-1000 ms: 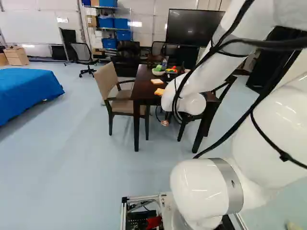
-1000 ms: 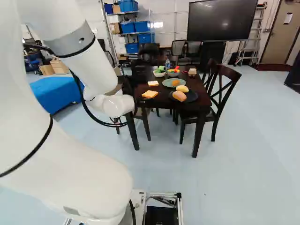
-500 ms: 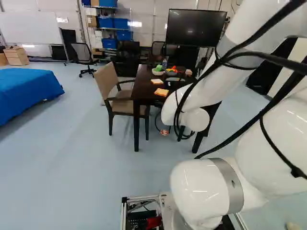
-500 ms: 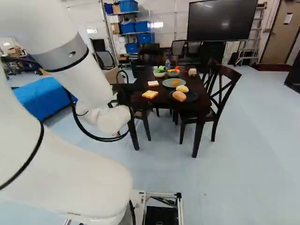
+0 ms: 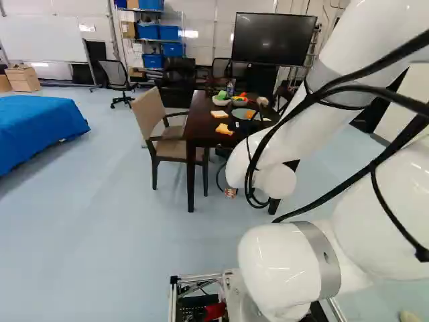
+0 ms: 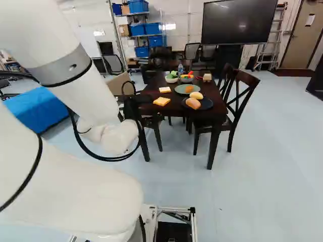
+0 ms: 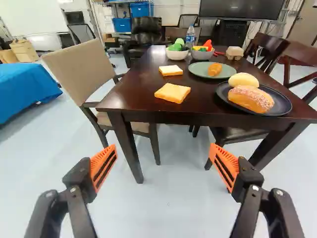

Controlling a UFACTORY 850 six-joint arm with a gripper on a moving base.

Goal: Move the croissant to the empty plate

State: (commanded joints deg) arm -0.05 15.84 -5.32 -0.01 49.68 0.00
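In the right base view my gripper is a dark shape beside the table's near left corner, its fingertips hidden. In the wrist view the gripper stands open, nothing between its orange pads, short of the table and above its top. The small golden croissant lies on the green plate, ahead of the gripper and farther back on the table. A dark plate nearer the table's edge bears a pale yellow roll and a speckled pinkish roll. Neither plate in view is empty.
On the dark table lie two bread slices. Behind stand two bowls with colourful pieces, a bottle and an egg carton. A beige chair and dark chairs flank the table.
My arm has moved about level, its wrist shifting in both base views and swinging a little rightward in the left base view. The base and the food on the table have stayed put.
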